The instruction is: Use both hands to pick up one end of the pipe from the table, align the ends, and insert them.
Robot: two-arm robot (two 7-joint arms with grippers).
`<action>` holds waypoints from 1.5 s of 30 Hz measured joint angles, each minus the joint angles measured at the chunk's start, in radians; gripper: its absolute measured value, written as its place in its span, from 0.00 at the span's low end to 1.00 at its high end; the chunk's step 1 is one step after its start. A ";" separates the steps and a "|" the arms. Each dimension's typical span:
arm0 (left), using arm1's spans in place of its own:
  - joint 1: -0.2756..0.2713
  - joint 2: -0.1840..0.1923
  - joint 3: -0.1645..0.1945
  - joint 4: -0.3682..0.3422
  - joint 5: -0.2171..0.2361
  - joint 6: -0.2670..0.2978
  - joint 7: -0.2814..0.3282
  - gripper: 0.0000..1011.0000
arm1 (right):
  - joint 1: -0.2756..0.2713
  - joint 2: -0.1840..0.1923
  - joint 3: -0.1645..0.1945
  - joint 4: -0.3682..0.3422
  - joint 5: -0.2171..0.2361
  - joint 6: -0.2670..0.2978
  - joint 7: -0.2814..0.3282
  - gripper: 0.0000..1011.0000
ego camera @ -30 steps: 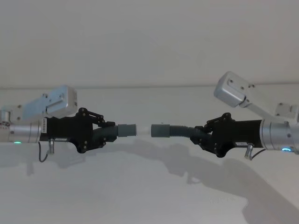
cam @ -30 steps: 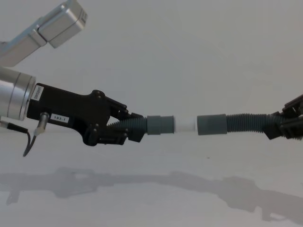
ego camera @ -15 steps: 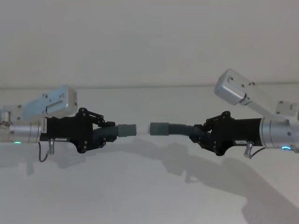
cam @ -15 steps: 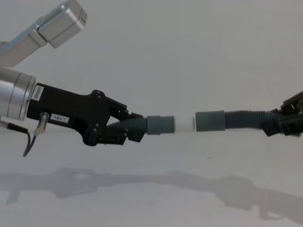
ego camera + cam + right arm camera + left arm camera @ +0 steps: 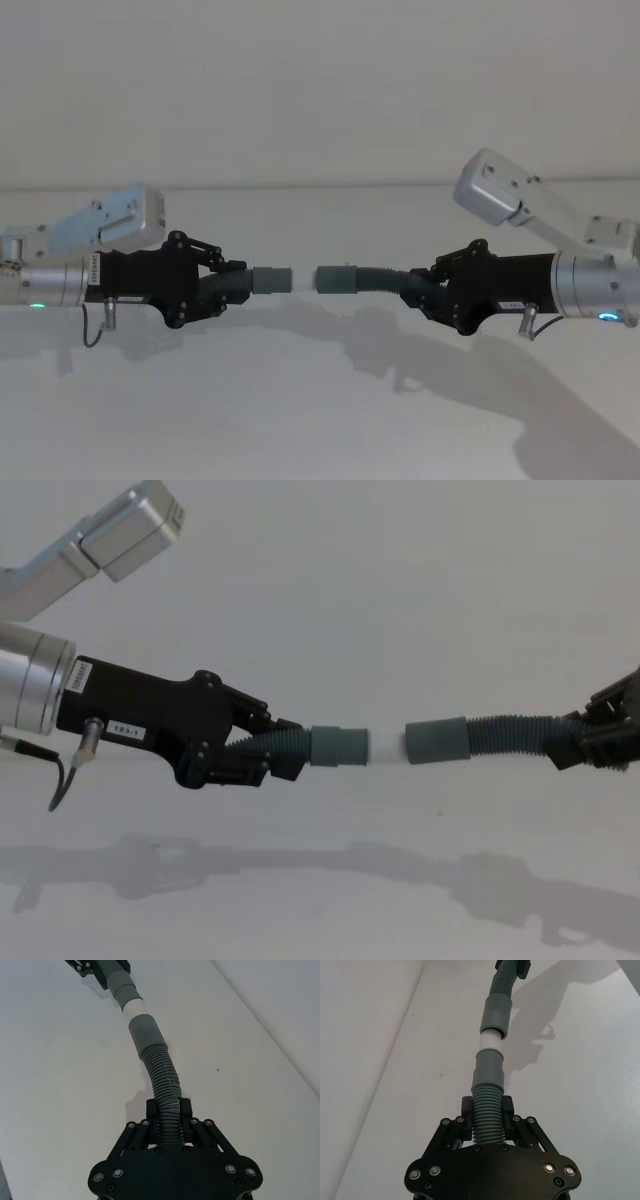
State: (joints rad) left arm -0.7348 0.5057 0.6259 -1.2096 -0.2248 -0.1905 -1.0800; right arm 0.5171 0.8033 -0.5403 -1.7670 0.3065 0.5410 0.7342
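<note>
White table (image 5: 300,420) underneath, bare, no containers anywhere. Both arms up in the air above it, facing each other.

Left gripper (image 5: 228,285) is clamped tight on the ribbed part of the left hose piece (image 5: 285,750), which points toward the middle. Its grey cuff (image 5: 337,747) has a whitish narrower tip (image 5: 385,746) sticking out. Left wrist view shows fingers (image 5: 466,1110) pinching the ribs from both sides.

Right gripper (image 5: 418,287) is clamped the same way on the right hose piece (image 5: 510,734), which sags slightly. Its wider grey cuff (image 5: 436,742) faces the white tip.

Progress: pickup done, both pieces lifted clear of the table. Alignment looks nearly done, with a slight tilt on the right piece. White tip is at the mouth of the right cuff, touching or just entering; can't tell how deep. Most of the tip is exposed, so left to do is pushing the ends fully together.
</note>
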 joint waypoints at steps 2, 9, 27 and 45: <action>0.000 0.000 0.000 0.000 0.000 0.000 0.000 0.30 | 0.001 0.000 -0.002 0.001 0.001 0.000 0.000 0.24; 0.000 0.000 0.000 0.000 0.000 0.000 0.000 0.30 | 0.005 0.000 -0.010 0.003 0.004 0.000 0.000 0.24; 0.000 0.000 0.000 0.000 0.000 0.000 0.000 0.30 | 0.013 0.001 -0.022 0.011 0.026 -0.005 -0.003 0.24; 0.000 0.000 0.000 0.000 0.000 0.000 0.000 0.30 | 0.018 0.001 -0.024 0.016 0.044 -0.008 -0.008 0.24</action>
State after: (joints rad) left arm -0.7347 0.5056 0.6259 -1.2097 -0.2250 -0.1905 -1.0800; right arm 0.5349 0.8039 -0.5648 -1.7512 0.3501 0.5331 0.7261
